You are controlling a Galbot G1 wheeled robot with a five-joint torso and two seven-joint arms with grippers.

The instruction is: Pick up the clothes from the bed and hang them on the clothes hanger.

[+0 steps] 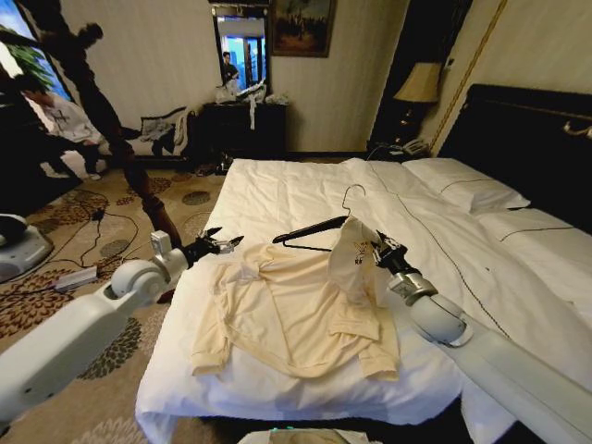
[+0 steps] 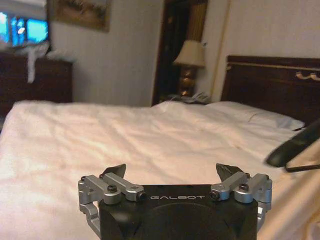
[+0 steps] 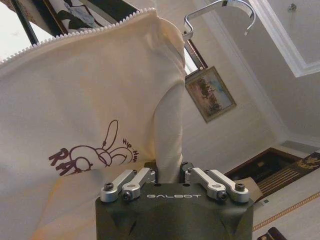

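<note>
Currently, the cream top (image 1: 296, 310) lies spread flat on the white duvet near the foot of the bed (image 1: 305, 199), neck end toward the pillows, sleeves out to either side. One shoulder of it is lifted off the duvet and draped over an end of the black hanger (image 1: 310, 229), which is raised above the bed with its silver wire hook pointing up. The lifted fold carries a small dark red rabbit print, plainly seen in the right wrist view.

Right tool (image 1: 377, 248): beside the raised fold, above the top's right side, fingers (image 3: 150, 175) closed together on a bunch of the cream cloth; the right wrist view shows the fabric pinched between them, with the hanger's hook above.

Left tool (image 1: 225, 243): above the left side of the bed, just beyond the top's upper left corner, touching no cloth. Its fingers (image 2: 116, 171) stand apart with nothing between them, and it faces across the duvet toward the headboard.

Surroundings: two white pillows (image 1: 467, 190) against a tall black headboard (image 1: 532, 139), a bedside lamp (image 1: 420, 85), a dark dresser (image 1: 242, 128) under a mirror, patterned carpet (image 1: 120, 213).
</note>
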